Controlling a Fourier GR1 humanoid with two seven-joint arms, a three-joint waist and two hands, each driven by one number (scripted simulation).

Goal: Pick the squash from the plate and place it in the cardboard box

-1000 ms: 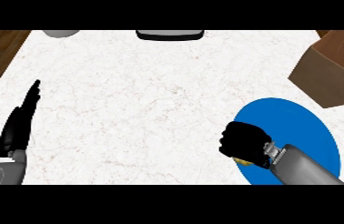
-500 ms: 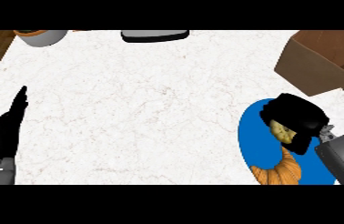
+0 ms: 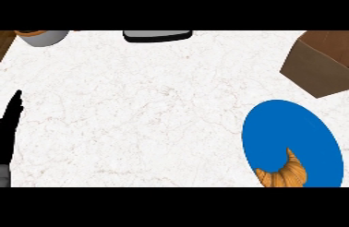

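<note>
A golden-brown croissant (image 3: pixel 285 171) with a curved shape lies on the near part of the blue plate (image 3: pixel 283 129) at the lower right of the head view, cut off by the lower edge. The brown cardboard box (image 3: pixel 320 62) stands at the right edge, beyond the plate. My left hand (image 3: pixel 9 124) rests at the left edge with its fingers straight and pointing up, holding nothing. My right hand does not show.
A grey cup with a brown inside (image 3: pixel 42 36) stands at the far left corner. A dark, flat object with a light top (image 3: pixel 157 35) sits at the far edge. The white marble counter (image 3: pixel 143 110) spreads between them.
My right hand, which was over the croissant on the plate, has left the view. The croissant now lies uncovered. The view has shifted a little to the right.
</note>
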